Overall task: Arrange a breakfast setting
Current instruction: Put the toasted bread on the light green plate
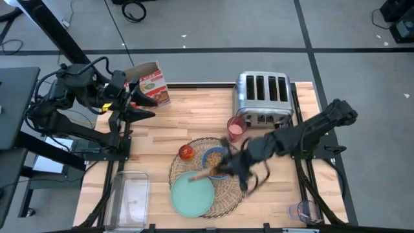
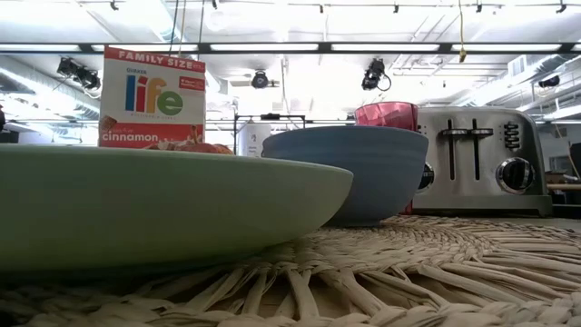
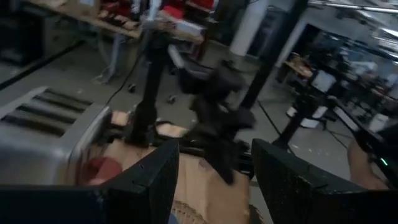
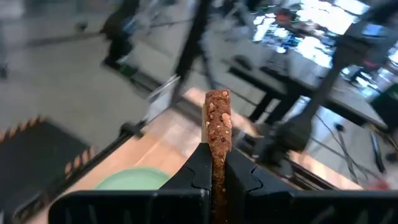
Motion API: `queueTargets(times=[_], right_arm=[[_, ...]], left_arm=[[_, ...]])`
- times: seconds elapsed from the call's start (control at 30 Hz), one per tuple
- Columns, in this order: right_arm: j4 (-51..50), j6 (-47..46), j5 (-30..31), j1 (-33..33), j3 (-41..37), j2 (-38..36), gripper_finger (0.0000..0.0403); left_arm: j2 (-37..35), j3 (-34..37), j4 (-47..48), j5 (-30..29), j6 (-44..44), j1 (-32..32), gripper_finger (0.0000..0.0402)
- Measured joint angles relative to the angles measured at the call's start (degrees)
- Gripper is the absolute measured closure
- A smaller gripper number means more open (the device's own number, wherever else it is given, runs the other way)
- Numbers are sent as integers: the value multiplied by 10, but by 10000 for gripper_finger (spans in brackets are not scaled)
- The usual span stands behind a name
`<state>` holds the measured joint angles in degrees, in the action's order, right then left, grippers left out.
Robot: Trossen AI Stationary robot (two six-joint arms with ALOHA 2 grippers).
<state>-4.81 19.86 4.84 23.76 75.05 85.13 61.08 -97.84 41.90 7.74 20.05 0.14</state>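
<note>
The right gripper (image 1: 228, 166) hovers over the round woven straw placemat (image 1: 233, 193) near the blue bowl (image 1: 213, 157), its dark fingers pinched narrowly on a toast slice (image 4: 217, 124); the right wrist view shows the slice edge-on, a thin, speckled brown slab standing upright between the fingers. The mat's coarse braided fibres (image 2: 436, 272) fill the foreground of the low view, and on it sit the smooth, shallow mint-green plate (image 1: 191, 193) and, just behind that, the rounded matte bowl. A glossy red apple (image 1: 186, 152) rests at the mat's edge beside the bowl. The translucent pink cup (image 1: 237, 129) stands on the pale wood-plank table (image 1: 162, 129), between the mat and the chrome four-slot toaster (image 1: 262, 97). The left gripper (image 1: 143, 107) waits at the table's far left corner beside a cardboard cereal box (image 1: 152, 86), fingers spread apart and holding nothing. A clear plastic bin (image 1: 130, 197) sits left of the plate.
</note>
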Motion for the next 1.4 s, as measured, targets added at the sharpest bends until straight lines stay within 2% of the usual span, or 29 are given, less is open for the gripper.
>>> queueTargets(times=[0.13,0.3,0.53,0.9,1.0,1.17,1.4], right_arm=[[24,43,19,40,0,64,383],[68,83,48,71,0,136,383],[85,221,152,83,0,219,383],[105,308,150,90,0,293,382],[107,333,166,91,0,322,378],[134,336,220,91,-1,340,351],[167,280,174,88,0,337,275]], left_arm=[[0,0,31,-39,34,0,194],[0,0,79,-53,70,0,194],[0,0,87,-55,78,0,194],[0,0,91,-57,60,0,194],[0,0,91,-66,59,0,194],[0,0,91,-68,58,0,194],[0,0,91,-78,57,0,194]])
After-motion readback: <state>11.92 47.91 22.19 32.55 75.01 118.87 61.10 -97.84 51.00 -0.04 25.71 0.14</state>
